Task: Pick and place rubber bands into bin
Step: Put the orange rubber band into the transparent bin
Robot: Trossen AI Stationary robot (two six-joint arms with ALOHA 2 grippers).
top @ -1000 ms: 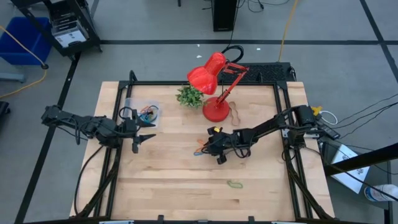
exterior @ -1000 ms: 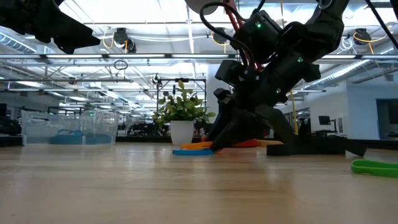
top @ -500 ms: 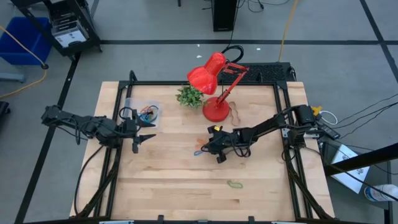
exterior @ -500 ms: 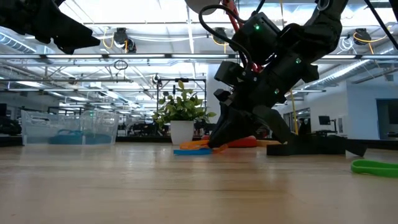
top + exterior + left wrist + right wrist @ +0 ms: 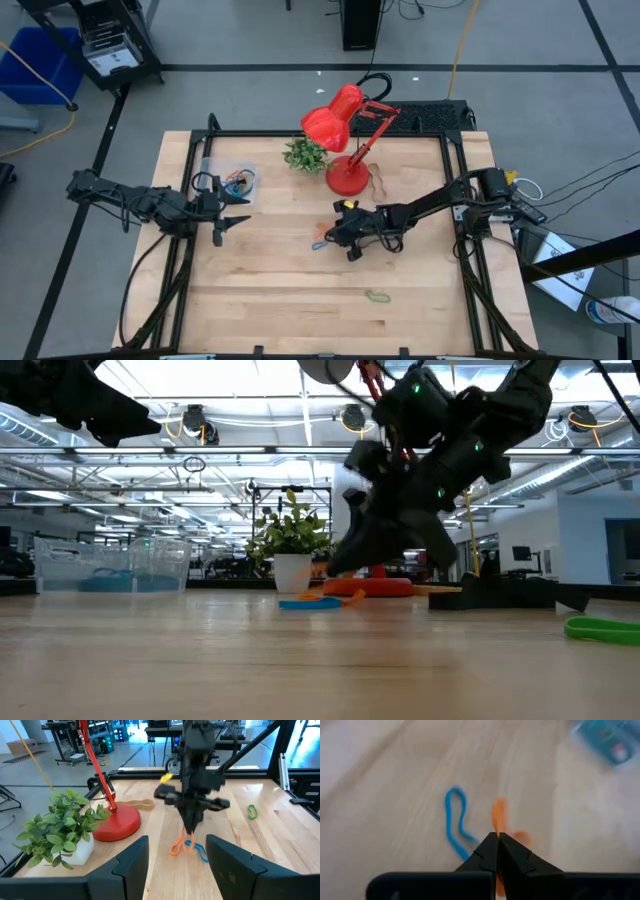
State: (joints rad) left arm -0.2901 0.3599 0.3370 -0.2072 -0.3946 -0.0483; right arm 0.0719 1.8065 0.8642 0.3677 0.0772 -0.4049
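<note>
High view: bin [image 5: 226,182] with several rubber bands [image 5: 237,183] inside.

The right arm reaches in from the table's three o'clock edge toward the centre, its wrist tipped down. The right gripper [image 5: 331,238] hangs just above the tabletop, fingers [image 5: 490,851] pressed together tip to tip. The left arm waits at the nine o'clock side, its left gripper [image 5: 236,221] held level, fingers [image 5: 131,862] half open and pointing toward three o'clock.
</note>
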